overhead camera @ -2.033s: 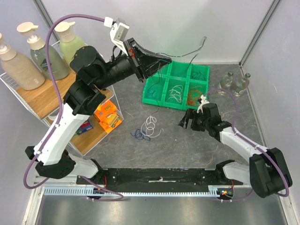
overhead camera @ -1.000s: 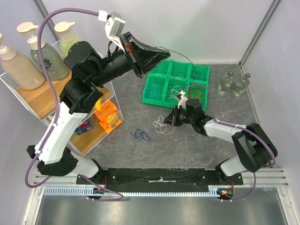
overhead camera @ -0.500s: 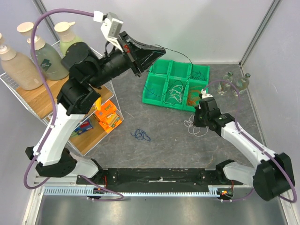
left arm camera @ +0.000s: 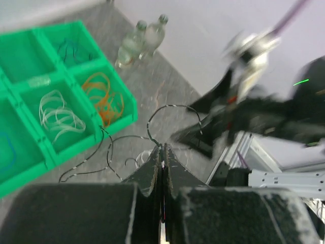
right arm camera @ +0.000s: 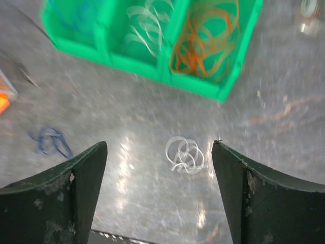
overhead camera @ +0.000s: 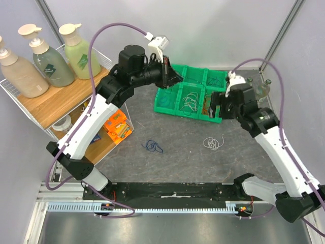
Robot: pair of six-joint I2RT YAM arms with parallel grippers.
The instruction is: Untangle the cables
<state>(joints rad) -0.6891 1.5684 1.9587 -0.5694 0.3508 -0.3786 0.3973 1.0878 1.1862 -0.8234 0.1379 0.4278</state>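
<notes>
The left end effector (left arm camera: 162, 150) is pinched shut on a thin black wire (left arm camera: 172, 108) over the green plastic compartment tray (right arm camera: 137, 66), which holds white loops (right arm camera: 144, 23) and orange-red loops (right arm camera: 208, 35). The right end effector (right arm camera: 158, 147) gapes wide and empty. A white wire coil (right arm camera: 185, 154) and a blue wire loop (overhead camera: 153, 147) lie well apart on the grey tabletop (overhead camera: 177, 162), apparently separated but unsorted.

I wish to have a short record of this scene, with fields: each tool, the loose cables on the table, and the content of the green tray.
left tool: shut on a thin black cable
right tool: open, nothing between its fingers
white cable: loose coil on the table, in front of the green tray
blue cable: loose on the table, apart from the white cable
tray contents: orange cables in one compartment, white cables in the next
</notes>
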